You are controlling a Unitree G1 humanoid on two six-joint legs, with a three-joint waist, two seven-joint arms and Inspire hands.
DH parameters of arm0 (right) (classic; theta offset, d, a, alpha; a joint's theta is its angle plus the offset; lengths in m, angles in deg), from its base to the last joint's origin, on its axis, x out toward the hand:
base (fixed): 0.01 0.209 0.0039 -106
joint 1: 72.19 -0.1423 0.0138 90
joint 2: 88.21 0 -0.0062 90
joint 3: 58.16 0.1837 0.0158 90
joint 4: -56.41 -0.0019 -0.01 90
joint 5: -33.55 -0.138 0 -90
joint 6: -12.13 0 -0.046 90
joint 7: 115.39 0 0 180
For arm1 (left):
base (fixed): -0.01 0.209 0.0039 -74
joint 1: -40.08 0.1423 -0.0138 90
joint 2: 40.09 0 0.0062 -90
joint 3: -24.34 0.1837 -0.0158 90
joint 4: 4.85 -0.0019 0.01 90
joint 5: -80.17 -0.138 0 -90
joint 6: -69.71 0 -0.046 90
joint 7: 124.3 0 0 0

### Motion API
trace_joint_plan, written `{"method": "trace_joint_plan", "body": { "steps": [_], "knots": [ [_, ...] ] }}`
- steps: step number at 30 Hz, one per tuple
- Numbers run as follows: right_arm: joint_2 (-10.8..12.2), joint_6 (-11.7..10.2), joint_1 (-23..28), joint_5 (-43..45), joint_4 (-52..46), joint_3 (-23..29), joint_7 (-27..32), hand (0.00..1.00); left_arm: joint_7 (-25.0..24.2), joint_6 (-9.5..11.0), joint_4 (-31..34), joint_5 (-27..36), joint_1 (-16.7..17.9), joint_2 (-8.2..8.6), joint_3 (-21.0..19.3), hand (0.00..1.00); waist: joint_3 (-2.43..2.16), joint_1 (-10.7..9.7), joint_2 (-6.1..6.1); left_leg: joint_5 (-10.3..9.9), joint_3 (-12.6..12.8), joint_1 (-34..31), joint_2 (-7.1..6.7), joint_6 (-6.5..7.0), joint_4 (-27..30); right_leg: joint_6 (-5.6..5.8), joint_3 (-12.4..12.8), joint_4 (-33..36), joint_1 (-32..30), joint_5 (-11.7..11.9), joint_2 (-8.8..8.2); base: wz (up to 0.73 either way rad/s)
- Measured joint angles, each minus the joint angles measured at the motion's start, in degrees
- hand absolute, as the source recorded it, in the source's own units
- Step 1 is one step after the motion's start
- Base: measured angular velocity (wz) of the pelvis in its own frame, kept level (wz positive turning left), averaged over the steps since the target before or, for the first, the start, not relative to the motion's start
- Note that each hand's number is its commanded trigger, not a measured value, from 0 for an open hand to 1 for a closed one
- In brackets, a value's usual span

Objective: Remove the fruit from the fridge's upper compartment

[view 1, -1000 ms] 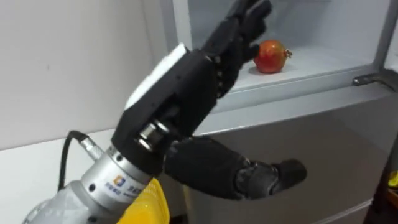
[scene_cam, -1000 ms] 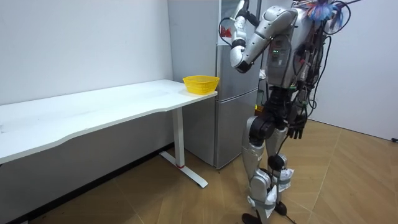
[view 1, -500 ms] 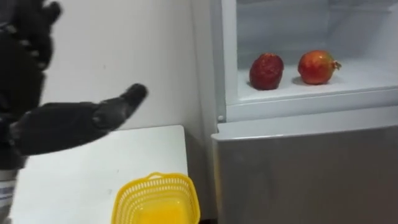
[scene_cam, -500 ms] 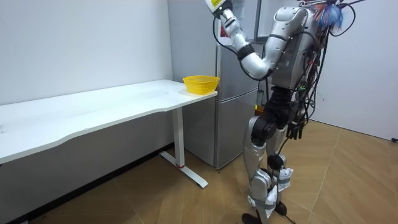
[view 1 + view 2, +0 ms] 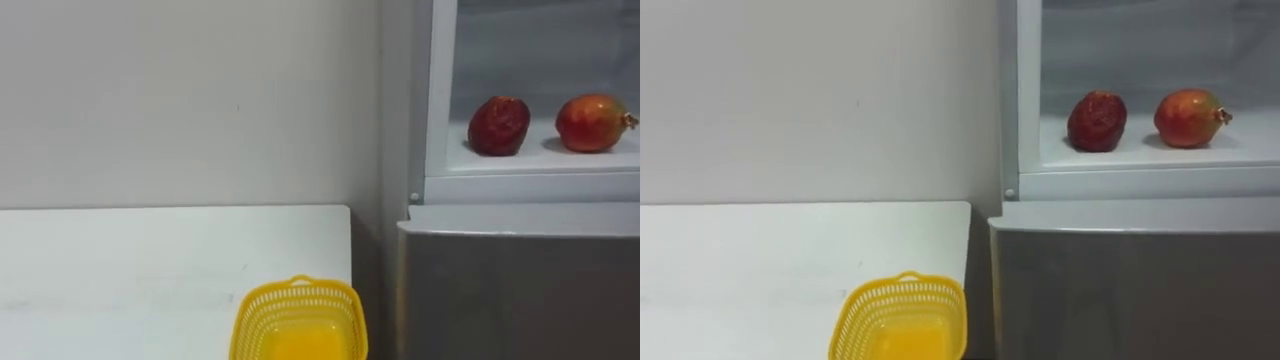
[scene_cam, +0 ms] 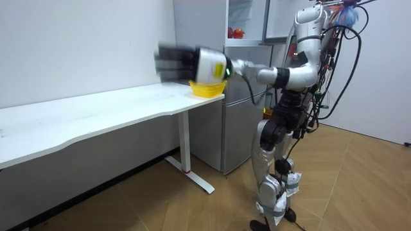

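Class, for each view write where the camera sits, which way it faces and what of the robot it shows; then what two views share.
Left eye view: on the robot's head, facing the wall, the yellow basket on the white table and the open upper fridge.
Right eye view: beside it, same outlook.
Room view: across the room, sees the robot from the shoulders down at the fridge, left hand out toward the table.
Shared: both eye views show the dark red fruit and the pomegranate.

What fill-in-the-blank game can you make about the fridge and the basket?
The pomegranate lies to the ___ of the darker red fruit.
The basket on the white table is coloured ___.
The upper fridge compartment stands ___.
Missing words: right, yellow, open.
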Motion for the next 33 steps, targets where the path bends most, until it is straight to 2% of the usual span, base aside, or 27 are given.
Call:
{"method": "trace_joint_plan", "body": {
  "steps": [2,3,4,5,6,8,9,11,14,18,22,24,26,30,33],
  "knots": [
    [-0.6,1.5,0.2,-0.6,-0.7,0.0,-0.2,0.0,1.8,0.0,-10.9,6.1,1.0,0.05,1.0,0.0,-0.1,0.0,0.25,0.0,-0.1,0.0,-0.09,0.01,-0.2,0.02,-0.7,0.1,0.2,0.0,-0.26,0.02],
    [-0.7,1.8,0.2,-0.5,-0.8,0.0,-0.5,0.0,1.8,0.0,-14.1,7.3,1.3,0.08,1.7,0.0,-0.13,-0.1,0.29,0.0,-0.1,0.0,-0.09,0.01,-0.2,0.02,-0.7,0.2,0.2,0.0,-0.28,0.0],
    [-0.6,2.1,0.2,-0.3,-1.1,0.0,-1.2,0.0,1.8,-0.1,-20.6,9.3,1.5,0.3,3.4,0.0,-0.14,-0.4,0.21,0.0,-0.1,0.0,-0.08,0.01,-0.1,0.01,-0.7,0.1,0.2,0.0,-0.26,0.0],
    [-0.4,2.3,-0.1,-0.2,-1.1,-0.1,-1.8,0.0,1.4,-0.3,-26.6,10.1,1.9,0.97,6.1,0.0,-0.14,-0.5,0.02,0.0,0.0,0.0,-0.06,0.01,-0.1,0.01,-0.7,0.0,0.2,0.0,-0.26,0.0],
    [-0.4,2.3,0.1,0.0,-1.1,-0.1,-2.1,0.0,0.8,-0.4,-30.0,10.1,2.2,1.12,7.9,0.0,-0.17,-0.6,-0.05,0.0,0.0,0.0,-0.07,0.01,-0.1,0.01,-0.7,0.0,0.3,0.0,-0.26,0.0],
    [-0.1,2.5,0.2,0.7,-1.0,-0.1,-3.2,0.0,-2.1,-2.2,-40.9,10.1,2.2,3.07,11.9,0.0,-0.22,-1.1,-0.75,0.0,0.2,0.1,-0.06,0.03,-0.2,0.01,-0.8,-0.2,0.6,0.0,-0.29,0.0],
    [0.1,2.7,0.2,0.7,-1.0,-0.1,-3.5,0.0,-2.8,-2.4,-43.1,10.1,2.1,3.49,13.0,0.0,-0.19,-1.2,-1.02,0.0,0.1,0.1,-0.04,0.03,-0.2,0.01,-0.8,-0.3,0.6,0.0,-0.27,0.0],
    [0.5,3.0,-0.1,1.9,-1.0,0.4,-3.7,0.0,-6.0,-2.9,-51.4,10.0,1.5,4.36,16.4,0.0,-0.25,-1.9,-1.75,0.0,-0.1,0.0,0.01,0.02,-0.2,-0.01,-0.9,-0.5,0.8,0.0,-0.24,0.06],
    [0.8,3.3,0.1,2.2,-1.1,1.1,-3.7,0.0,-9.4,-4.3,-58.6,9.2,0.5,4.88,18.1,0.0,-0.2,-2.8,-1.92,-0.1,-0.2,0.1,0.04,0.04,-0.3,0.0,-1.0,-1.0,1.2,0.1,-0.19,0.04],
    [1.2,3.5,0.4,1.6,-0.7,1.0,-3.8,0.0,-12.8,-5.2,-64.7,6.5,-0.7,4.87,18.2,0.0,-0.17,-2.8,-1.72,-0.1,0.2,1.1,0.09,0.03,-0.9,0.01,-0.7,-1.0,1.8,0.1,-0.15,-0.05],
    [1.6,3.4,0.2,1.7,-1.2,1.0,-4.2,0.0,-15.8,-6.8,-67.0,-4.7,-1.4,4.95,20.4,0.0,-0.16,-3.0,-1.69,-0.1,1.2,1.7,0.18,0.04,-1.2,0.01,0.4,-1.0,1.8,0.1,0.02,-0.11],
    [1.6,3.3,-0.1,1.6,-1.9,1.0,-4.2,0.0,-16.8,-7.3,-67.6,-10.6,-1.5,4.67,22.7,0.0,-0.14,-4.1,-1.67,-0.1,1.2,1.6,0.17,0.04,-1.2,0.02,0.6,-0.9,1.5,0.1,0.02,-0.08],
    [1.8,3.5,0.1,1.6,-4.9,1.0,-3.6,0.0,-17.9,-8.0,-67.9,-16.3,-2.7,4.31,24.7,0.0,-0.16,-4.9,-1.71,-0.1,1.8,1.2,0.21,0.05,-1.2,0.02,0.9,-0.5,0.8,0.1,0.03,-0.11],
    [1.9,2.8,0.7,-0.4,-13.8,1.1,-1.4,0.0,-18.6,-8.1,-67.4,-18.8,-3.8,4.28,26.6,0.0,-0.14,-5.9,-1.68,-0.1,3.4,0.9,0.4,0.06,-1.3,-0.02,2.2,0.2,-0.6,0.1,0.22,-0.22],
    [2.9,1.4,3.0,-3.4,-25.8,1.2,0.6,0.0,-20.0,-7.9,-66.9,-22.9,-4.1,4.17,27.9,0.0,-0.14,-6.8,-1.77,-0.1,4.8,0.9,0.63,0.05,-1.9,0.04,4.1,0.3,-1.4,0.3,0.71,-0.23]
  ]
}}
